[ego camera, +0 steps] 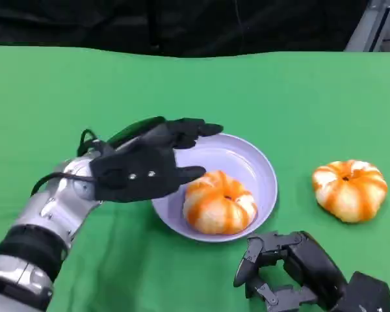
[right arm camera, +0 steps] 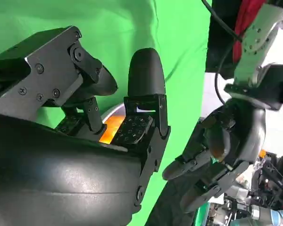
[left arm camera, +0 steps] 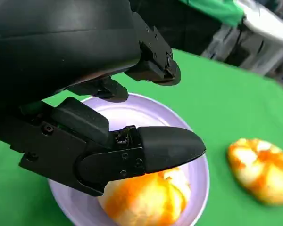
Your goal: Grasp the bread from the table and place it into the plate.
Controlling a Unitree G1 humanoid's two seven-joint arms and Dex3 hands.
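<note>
Nearest the camera, we see the right hand low over the green worktop, fingers curled nearly shut and grasping nothing. Beyond it, one bread roll lies in the near half of the lilac plate; the left hand hovers at the plate's left rim, released, fingers spread above the roll without touching it. A second bread roll sits on the worktop, right of the plate and apart from it.

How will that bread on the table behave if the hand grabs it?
The bread on the table looks puffy and ridged, so probably light and squashy. Its flat-sitting round shape suggests it won't roll. The glazed-looking top may be slightly slick.
</note>
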